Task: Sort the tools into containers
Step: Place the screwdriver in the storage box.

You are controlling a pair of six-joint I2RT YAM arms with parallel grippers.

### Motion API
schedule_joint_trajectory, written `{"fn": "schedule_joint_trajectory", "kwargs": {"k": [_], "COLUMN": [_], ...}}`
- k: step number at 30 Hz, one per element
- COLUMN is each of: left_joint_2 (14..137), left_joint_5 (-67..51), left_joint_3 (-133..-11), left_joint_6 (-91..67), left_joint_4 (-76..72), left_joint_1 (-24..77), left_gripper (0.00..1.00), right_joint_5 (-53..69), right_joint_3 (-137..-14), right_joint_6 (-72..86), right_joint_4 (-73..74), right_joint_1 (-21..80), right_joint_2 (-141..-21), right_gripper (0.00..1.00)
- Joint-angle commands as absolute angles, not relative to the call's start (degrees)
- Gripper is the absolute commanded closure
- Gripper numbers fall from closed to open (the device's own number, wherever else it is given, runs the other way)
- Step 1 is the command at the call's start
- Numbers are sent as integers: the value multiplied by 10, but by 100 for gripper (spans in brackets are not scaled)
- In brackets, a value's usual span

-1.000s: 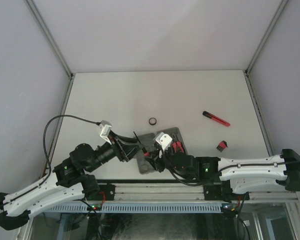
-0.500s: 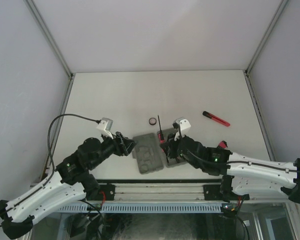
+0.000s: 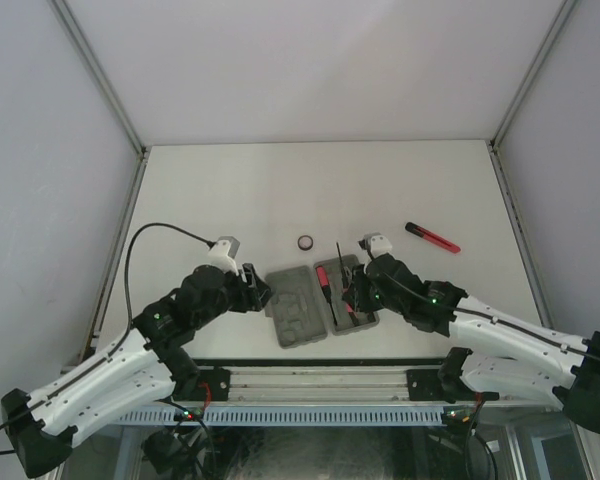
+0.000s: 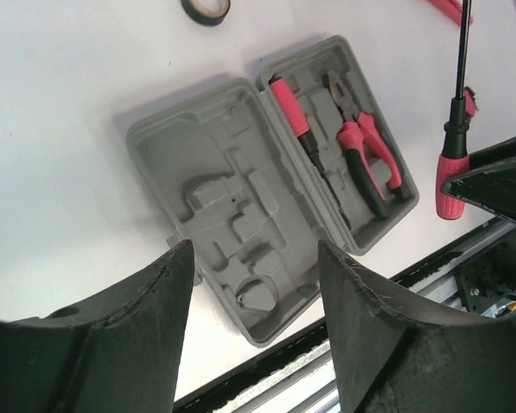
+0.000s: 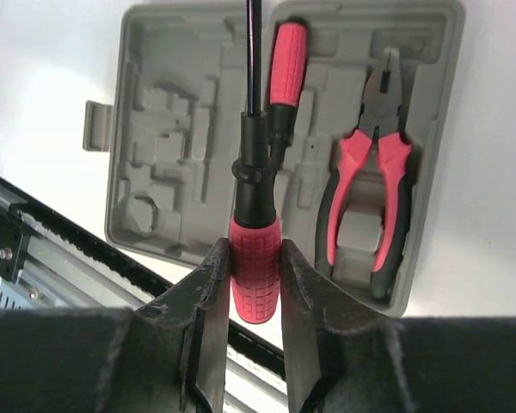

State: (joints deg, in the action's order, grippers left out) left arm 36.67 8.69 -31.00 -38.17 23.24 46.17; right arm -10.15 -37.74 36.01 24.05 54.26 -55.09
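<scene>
Clenched in the right tool [image 5: 255,280]: a red-handled screwdriver [image 5: 254,163], gripped on both sides of its ribbed handle, black shaft pointing away past the tips. Raised over the grey case [image 4: 215,206], roughly above the hinge line between the two halves in the wrist view. Not touching the case, judging by the left wrist view, where it hangs off the right edge.

Released and wide apart: the left tool [image 4: 256,258], nothing between its tips. Hovering just off the left half of the case, looking down into bare moulded recesses.

In the right half of the case, beside the hinge: a second screwdriver [image 4: 290,107], red handle toward the far end, lying in its recess. Next to it, toward the outer wall of the same half: red-and-black pliers [image 4: 365,159], seated with the nose toward the far end.

Case open flat on the white surface [image 3: 230,190], both halves facing up.

Just beyond the far edge of the case, apart from it: a black ring [image 3: 305,242]. Well off to the right of the case and farther back: a slim red-black stick [image 3: 432,237], lying slantwise.
</scene>
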Motion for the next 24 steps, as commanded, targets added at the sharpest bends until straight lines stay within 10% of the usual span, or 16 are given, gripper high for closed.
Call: {"fn": "schedule_joint_trajectory", "kwargs": {"k": [1,24], "left_joint_2": [374,470], "left_joint_5": [70,8], "left_joint_3": [-281,-167], "left_joint_6": [-406,-483], "left_joint_4": [211,64], "left_joint_1": [454,406], "left_gripper": [38,55], "right_joint_5": [-42,-41], "right_joint_3": [-378,-379], "right_joint_6": [372,380], "right_joint_4": [235,223], "right_joint_1": [531,541], "right_joint_2": [-575,-602], "right_gripper": [96,97]}}
